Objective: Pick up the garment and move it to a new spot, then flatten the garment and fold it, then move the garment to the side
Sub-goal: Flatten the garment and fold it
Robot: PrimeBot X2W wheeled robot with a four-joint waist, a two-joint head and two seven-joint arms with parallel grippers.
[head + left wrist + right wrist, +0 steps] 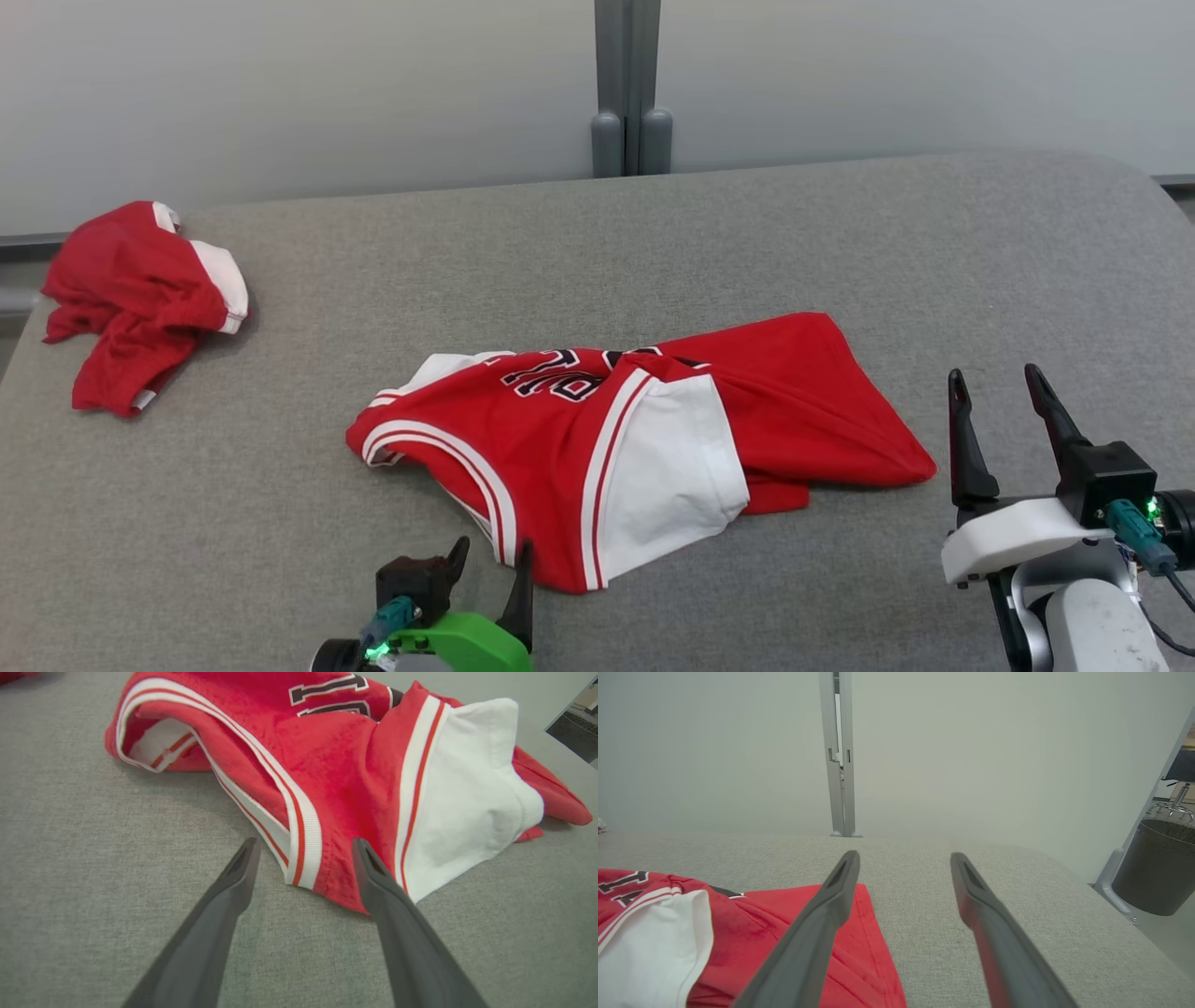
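**Both grippers open and empty; jersey lies crumpled mid-worktop**

Left gripper (493,546) sits at the near edge of the worktop (840,243), just in front of the jersey (560,457). Its two fingers are spread wide and hold nothing. In the left wrist view one finger lies over bare grey fabric and the other crosses the jersey's near hem. Whether that finger touches the cloth cannot be told.

Right gripper (993,371) stands to the right of the jersey, clear of it, fingers pointing away from the robot. They are likewise spread wide with nothing between them. In the right wrist view the red hem lies beneath one finger and bare worktop beneath the other.

The jersey is red with white and red striped trim, a white sleeve panel turned up on top, and dark lettering partly folded out of sight. It rests bunched and unflattened near the middle of the worktop, its red body trailing to the right.

A second red and white garment (131,289) lies in a heap at the far left corner, well apart from the jersey.

A grey post (627,84) rises behind the worktop against a pale wall. A dark round container (1153,868) stands on the floor beyond the right end.
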